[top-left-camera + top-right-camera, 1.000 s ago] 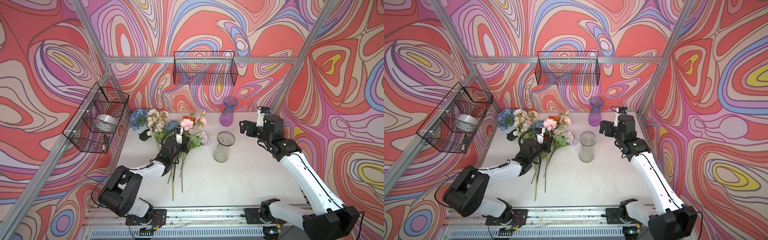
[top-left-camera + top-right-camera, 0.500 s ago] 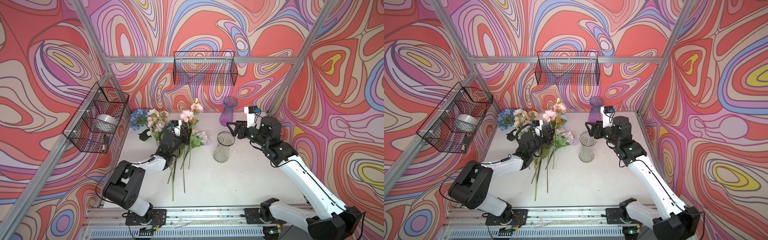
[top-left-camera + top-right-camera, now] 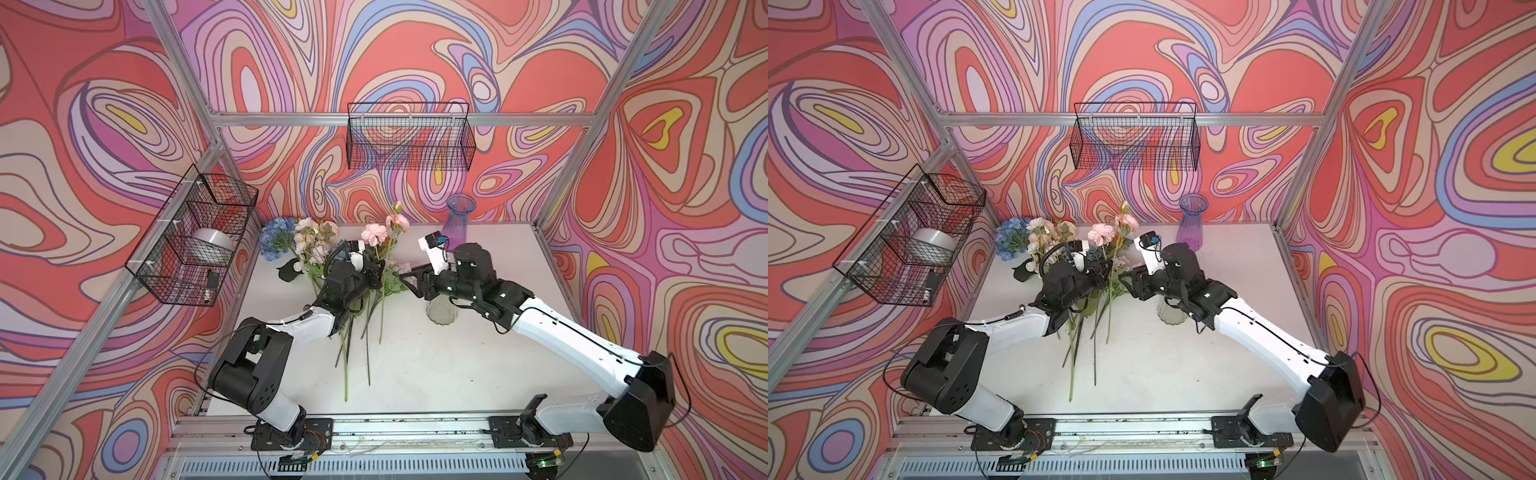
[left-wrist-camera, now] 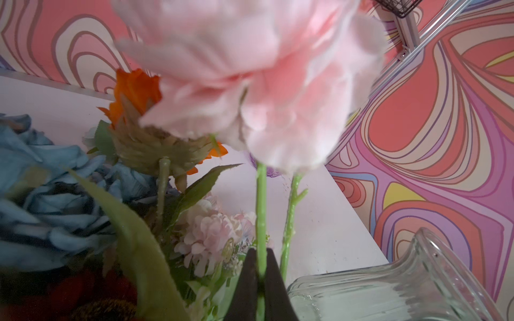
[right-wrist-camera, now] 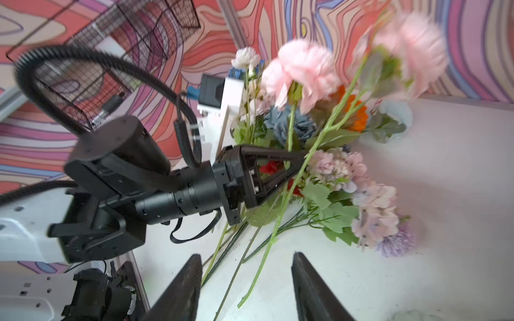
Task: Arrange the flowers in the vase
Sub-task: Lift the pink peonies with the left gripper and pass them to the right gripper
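The flowers lie in a heap at the back left of the white table, their stems pointing to the front. My left gripper is shut on the green stem of a pink spray, which it holds raised and nearly upright. My right gripper has reached across above the clear glass vase. It stands open just right of that stem and holds nothing. The right arm hides most of the vase.
A purple glass vase stands at the back of the table. Two wire baskets hang on the walls: one on the back wall, one on the left holding a tape roll. Loose stems stretch toward the front edge.
The left gripper still holds the pink spray raised and has tipped it a little more upright. The right arm has swung left over the clear vase toward the stem, its jaws narrowing.
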You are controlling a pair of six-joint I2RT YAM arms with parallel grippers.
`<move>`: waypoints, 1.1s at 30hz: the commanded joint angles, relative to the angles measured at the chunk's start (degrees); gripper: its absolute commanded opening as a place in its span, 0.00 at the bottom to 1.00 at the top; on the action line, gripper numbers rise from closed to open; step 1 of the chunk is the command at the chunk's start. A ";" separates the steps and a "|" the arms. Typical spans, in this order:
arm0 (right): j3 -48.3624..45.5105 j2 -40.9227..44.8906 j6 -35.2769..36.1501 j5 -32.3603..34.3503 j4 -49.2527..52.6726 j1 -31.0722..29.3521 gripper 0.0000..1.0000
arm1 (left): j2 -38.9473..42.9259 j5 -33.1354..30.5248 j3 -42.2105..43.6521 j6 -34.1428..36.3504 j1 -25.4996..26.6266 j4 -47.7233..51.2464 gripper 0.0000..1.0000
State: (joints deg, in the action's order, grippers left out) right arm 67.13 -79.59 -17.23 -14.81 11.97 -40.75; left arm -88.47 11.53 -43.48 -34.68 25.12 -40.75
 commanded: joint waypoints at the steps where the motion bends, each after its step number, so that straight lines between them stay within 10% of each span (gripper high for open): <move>1: 2.81 -4.97 -0.63 3.38 0.75 -3.01 0.53 | 5.62 -3.28 0.39 -2.18 0.03 2.19 0.00; 17: 8.82 -16.59 -5.73 3.02 -4.69 -3.97 0.50 | 18.13 -7.24 7.44 -1.97 3.19 0.39 0.00; 25: 10.61 -19.44 -6.37 2.11 -4.94 -3.98 0.04 | 19.12 -6.51 8.24 -2.50 3.76 -1.11 0.00; 31: 10.61 -19.81 -6.99 1.05 -4.84 -3.98 0.00 | 18.68 -6.21 8.50 -3.36 4.02 -2.29 0.00; 33: 10.30 -19.53 -6.99 1.51 -5.00 -3.95 0.00 | 18.81 -5.90 8.63 -3.62 3.97 -2.49 0.28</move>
State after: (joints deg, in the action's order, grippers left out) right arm 76.71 -98.06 -23.53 -14.81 7.68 -45.30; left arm -71.24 3.81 -35.33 -36.47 28.18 -39.33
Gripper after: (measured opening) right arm 0.057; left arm 0.151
